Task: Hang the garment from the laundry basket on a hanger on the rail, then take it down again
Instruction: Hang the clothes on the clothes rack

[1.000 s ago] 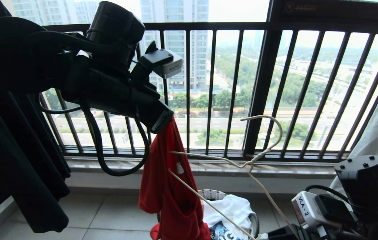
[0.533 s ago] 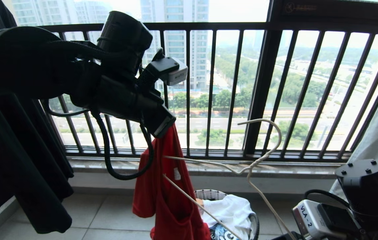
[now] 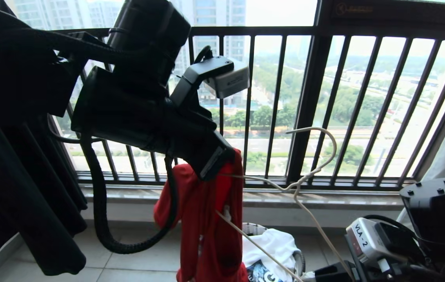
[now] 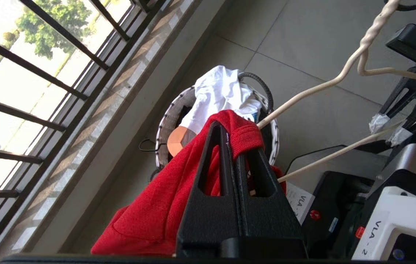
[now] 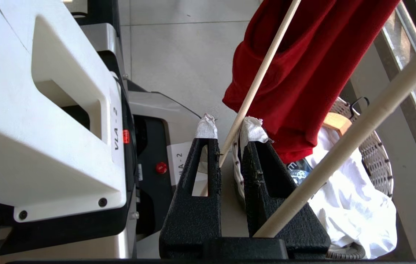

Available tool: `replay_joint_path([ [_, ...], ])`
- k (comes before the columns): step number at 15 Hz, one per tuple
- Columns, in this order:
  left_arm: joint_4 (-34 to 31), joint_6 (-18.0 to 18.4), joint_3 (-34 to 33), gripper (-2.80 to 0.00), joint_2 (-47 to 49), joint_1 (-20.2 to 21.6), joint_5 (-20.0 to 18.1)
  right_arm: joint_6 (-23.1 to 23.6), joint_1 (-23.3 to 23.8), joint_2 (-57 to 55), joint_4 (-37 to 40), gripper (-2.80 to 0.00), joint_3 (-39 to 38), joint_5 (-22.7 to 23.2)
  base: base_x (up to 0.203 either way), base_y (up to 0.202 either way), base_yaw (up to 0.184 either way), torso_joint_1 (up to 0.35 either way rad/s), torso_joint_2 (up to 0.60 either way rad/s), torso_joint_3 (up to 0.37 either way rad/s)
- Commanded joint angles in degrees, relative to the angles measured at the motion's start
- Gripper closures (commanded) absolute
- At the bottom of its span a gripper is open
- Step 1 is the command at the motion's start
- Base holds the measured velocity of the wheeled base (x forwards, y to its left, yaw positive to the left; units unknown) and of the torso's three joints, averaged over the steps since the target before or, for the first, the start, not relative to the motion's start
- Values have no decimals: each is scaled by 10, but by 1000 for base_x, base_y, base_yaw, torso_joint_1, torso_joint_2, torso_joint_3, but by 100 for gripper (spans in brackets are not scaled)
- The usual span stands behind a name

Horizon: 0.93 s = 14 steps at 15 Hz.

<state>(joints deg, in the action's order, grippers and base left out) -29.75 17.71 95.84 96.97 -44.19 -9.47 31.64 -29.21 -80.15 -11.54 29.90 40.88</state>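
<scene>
While the left pincer [image 3: 228,160] is raised at centre left, its fingers [image 4: 226,154] are pressed together on a fold of the red garment [image 3: 206,219], which hangs down from them in front of the dark window railing [image 3: 304,105]; the lower hem is cut off at the near edge of the head view; one arm of the white wire hanger [image 3: 304,184] is passed into the cloth and its end is hidden there; the hanger's lower bar is clamped by the right pincer [image 5: 228,132], low at the near right, largely out of the head view; beneath, the laundry basket [image 4: 167,124] is seen on the floor, half covered by a white shirt [image 3: 273,246]; a black garment [image 3: 18,188] is hung at far left; the rail cannot be made out.
</scene>
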Motion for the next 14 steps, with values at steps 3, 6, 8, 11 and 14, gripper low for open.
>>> replay_joint_path([
  [3, -26, 2, -7, 0, -30, -44, -6, -18, 11, 2, -1, 0, 9, 6, 0, 0, 0, 0, 0, 0],
  [6, -26, 3, -20, 0, -36, -74, -11, -19, 12, -6, 0, 0, 9, 29, 0, 0, 0, 0, 0, 0],
  [8, -26, 2, -21, 0, -37, -87, -12, -37, 13, -8, -1, 0, 13, 45, 0, 0, 0, 0, 0, 0],
  [11, -25, 9, -32, 0, -43, -92, -8, -49, 13, -6, 0, 0, 13, 64, 0, 0, 0, 0, 0, 0],
  [14, -23, 18, -29, 0, -43, -92, -6, -50, 8, -8, 1, 0, 12, 80, 0, 0, 0, 0, 0, 0],
])
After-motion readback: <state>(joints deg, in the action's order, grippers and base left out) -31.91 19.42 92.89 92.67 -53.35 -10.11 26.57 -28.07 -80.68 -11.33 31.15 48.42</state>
